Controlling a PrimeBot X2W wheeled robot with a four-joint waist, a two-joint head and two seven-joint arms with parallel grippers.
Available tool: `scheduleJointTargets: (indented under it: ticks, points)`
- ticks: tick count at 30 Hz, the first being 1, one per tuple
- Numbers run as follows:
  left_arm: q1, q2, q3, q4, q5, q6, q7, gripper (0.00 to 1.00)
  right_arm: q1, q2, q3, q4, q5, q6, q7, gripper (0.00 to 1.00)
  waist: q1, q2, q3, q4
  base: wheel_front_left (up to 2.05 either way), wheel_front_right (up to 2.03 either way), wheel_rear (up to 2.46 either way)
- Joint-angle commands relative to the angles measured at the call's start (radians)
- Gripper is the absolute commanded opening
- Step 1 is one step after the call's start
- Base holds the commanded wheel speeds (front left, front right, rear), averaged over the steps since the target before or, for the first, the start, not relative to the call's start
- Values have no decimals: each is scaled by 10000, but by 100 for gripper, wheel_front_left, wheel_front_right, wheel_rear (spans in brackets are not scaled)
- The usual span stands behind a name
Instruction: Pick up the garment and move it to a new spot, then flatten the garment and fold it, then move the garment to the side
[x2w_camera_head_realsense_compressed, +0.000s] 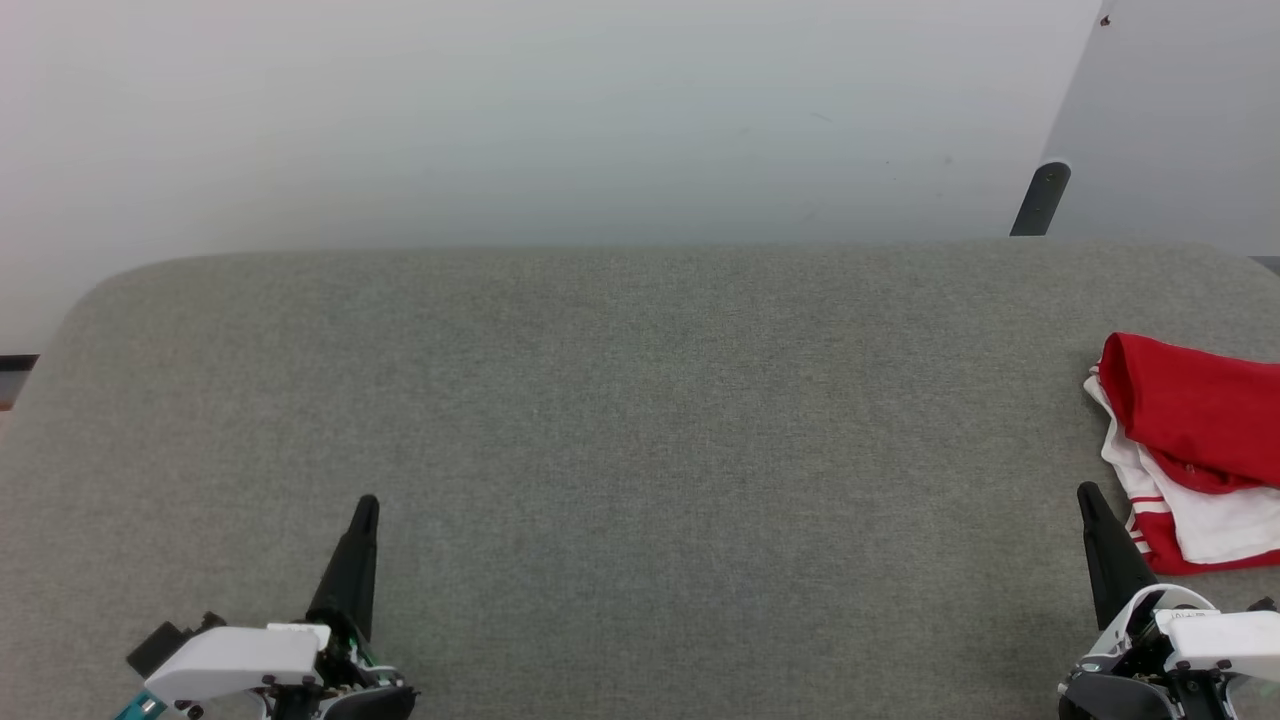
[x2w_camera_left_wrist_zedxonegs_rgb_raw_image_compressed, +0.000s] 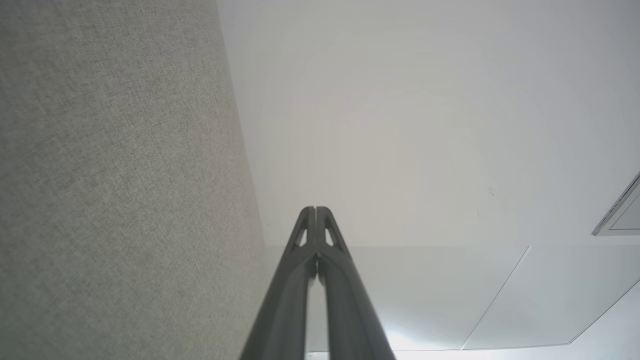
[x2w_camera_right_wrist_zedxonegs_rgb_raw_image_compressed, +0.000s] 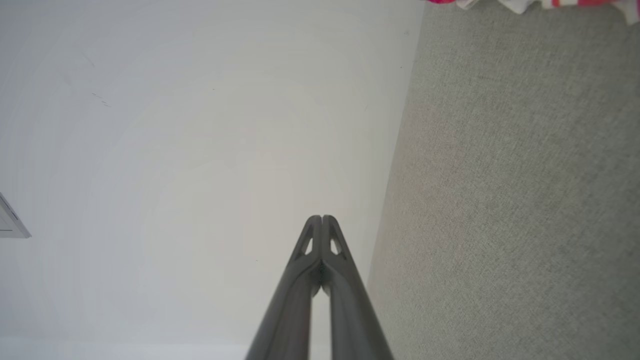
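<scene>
The garment (x2w_camera_head_realsense_compressed: 1195, 450) lies at the right edge of the head view, a little below mid-height, on a grey fabric-covered surface (x2w_camera_head_realsense_compressed: 640, 400) that spans the frame. It sits in a loose, partly folded heap: a bright red layer is on top, white panels show underneath, and thin red-and-white stripes run along its lower left side. The right edge of the frame cuts it off, so its full shape cannot be seen. In the right wrist view a thin strip of the same garment (x2w_camera_right_wrist_zedxonegs_rgb_raw_image_compressed: 565, 3) shows at the top edge, toward the upper right, red and white against the grey cloth.

The right gripper (x2w_camera_head_realsense_compressed: 1088, 495) is at the lower right of the head view, its dark tip pointing up just left of the garment's lower part, and it appears apart from the fabric. Its own wrist view shows the 2 fingers (x2w_camera_right_wrist_zedxonegs_rgb_raw_image_compressed: 300, 295) pressed together at the tip with nothing between them.

The left gripper (x2w_camera_head_realsense_compressed: 366, 508) is at the lower left of the head view, well apart from the garment. In the left wrist view its 2 fingers (x2w_camera_left_wrist_zedxonegs_rgb_raw_image_compressed: 345, 300) also meet at the tip and hold nothing.

A pale wall (x2w_camera_head_realsense_compressed: 500, 120) fills the upper part of the head view, with a dark post (x2w_camera_head_realsense_compressed: 1040, 198) at the upper right.
</scene>
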Motion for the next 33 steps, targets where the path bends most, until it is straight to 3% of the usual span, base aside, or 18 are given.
scheduleJointTargets:
  ticks: [1,33]
  points:
    - [-101,-7,8,11,-32,-56,33,0,-37,34,-9,1,37,4,11,0,-1,-1,0,0,0,0,0]
    - [-98,-5,5,9,-33,-57,30,0,-36,33,-5,0,39,4,10,0,-1,-1,0,0,0,0,0]
